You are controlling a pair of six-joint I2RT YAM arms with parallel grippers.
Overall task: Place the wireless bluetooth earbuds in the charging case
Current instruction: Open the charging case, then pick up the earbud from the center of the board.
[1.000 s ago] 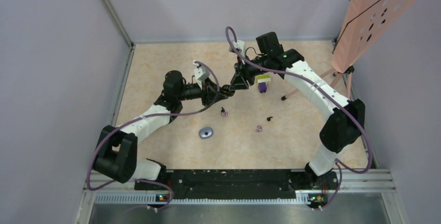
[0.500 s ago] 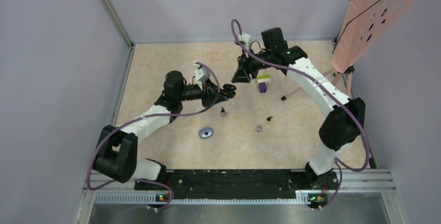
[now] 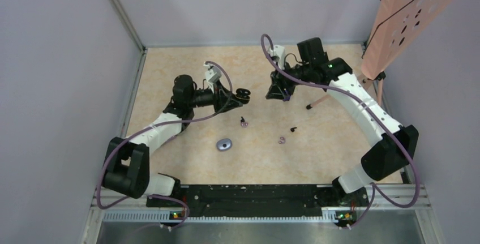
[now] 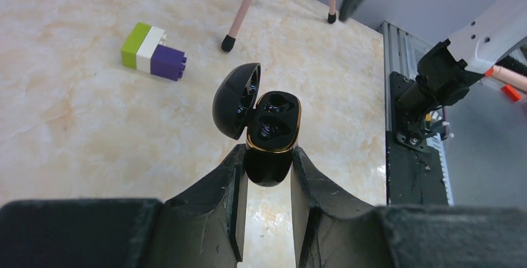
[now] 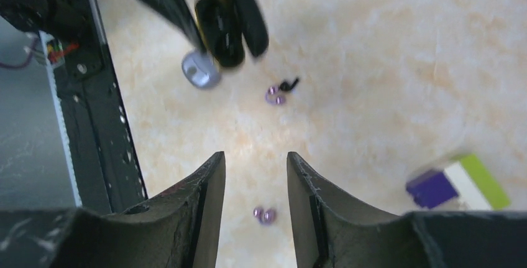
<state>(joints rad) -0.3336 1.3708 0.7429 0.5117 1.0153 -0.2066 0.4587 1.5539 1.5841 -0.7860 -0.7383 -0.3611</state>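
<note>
Jaws of the left gripper (image 4: pixel 268 151) clamp the charging case (image 4: pixel 271 132), lid open, wells showing; right gripper (image 5: pixel 255 156) jaws parted; earbuds (image 5: pixel 274 96) lie on the worktop (image 3: pixel 170 74).

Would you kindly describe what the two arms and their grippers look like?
The left arm and right arm share white links, bulky black joints and a looping purple cable each. The left gripper and right gripper have matte black fingers tapering to blunt tips. A small green light glows near the right wrist.
</note>
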